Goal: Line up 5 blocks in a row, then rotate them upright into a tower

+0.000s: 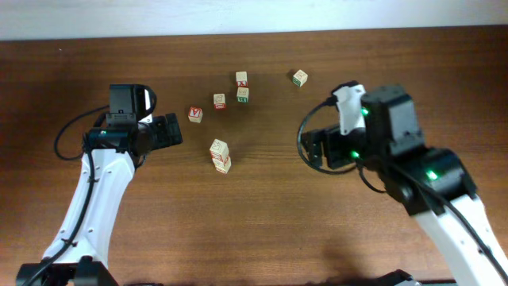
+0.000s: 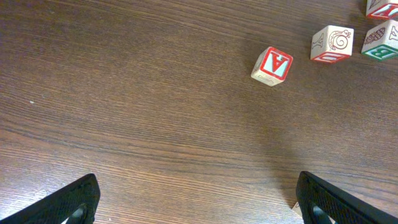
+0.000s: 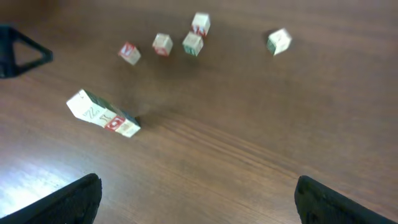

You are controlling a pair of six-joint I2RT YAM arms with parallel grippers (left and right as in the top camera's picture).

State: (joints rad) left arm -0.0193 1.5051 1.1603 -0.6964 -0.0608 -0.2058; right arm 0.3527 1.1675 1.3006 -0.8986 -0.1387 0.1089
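Note:
Small pale wooden blocks lie scattered on the brown table. A red-faced block (image 1: 195, 114) (image 2: 272, 65) is nearest my left gripper (image 1: 171, 131) (image 2: 199, 208). Beyond it lie another block (image 1: 219, 101) (image 2: 331, 43), a green-printed block (image 1: 243, 94) (image 3: 192, 43), a red-printed block (image 1: 241, 78) (image 3: 200, 23) and a lone block (image 1: 299, 77) (image 3: 279, 40) at the far right. A short stack of blocks (image 1: 220, 156) (image 3: 102, 114) stands mid-table between the arms. My right gripper (image 1: 313, 147) (image 3: 199, 202) hovers right of the stack. Both grippers are open and hold nothing.
The wooden table (image 1: 262, 230) runs up to a pale wall strip (image 1: 238, 16) along its far edge. The left arm's black fingers (image 3: 18, 53) show at the left of the right wrist view.

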